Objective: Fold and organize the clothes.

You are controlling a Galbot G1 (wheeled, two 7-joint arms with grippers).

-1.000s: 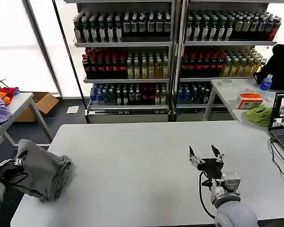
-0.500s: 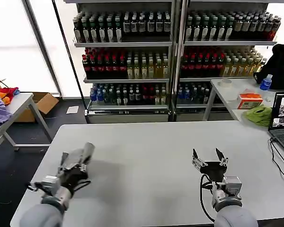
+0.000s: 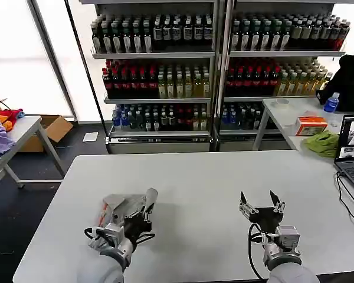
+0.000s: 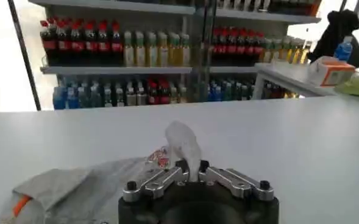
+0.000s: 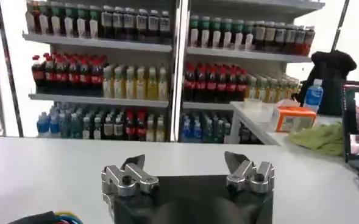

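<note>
Your left hand (image 3: 143, 207) is pinching the grey T-shirt (image 3: 119, 207) near the counter's (image 3: 194, 177) front-left area, while your right hand (image 3: 262, 201) is hovering spread open, bare surface lying between them.

The T-shirt (image 3: 119, 207) lies on the table (image 3: 200, 177), left of the right end effector (image 3: 261, 203).

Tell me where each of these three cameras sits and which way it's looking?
Head view: up on the robot's head, looking down over the white table; both arms show, left gripper and right gripper.
Left wrist view: on the left arm, facing the drink shelves; its gripper holds the grey T-shirt.
Right wrist view: on the right arm, over its open gripper.
All share the shelves.
</note>
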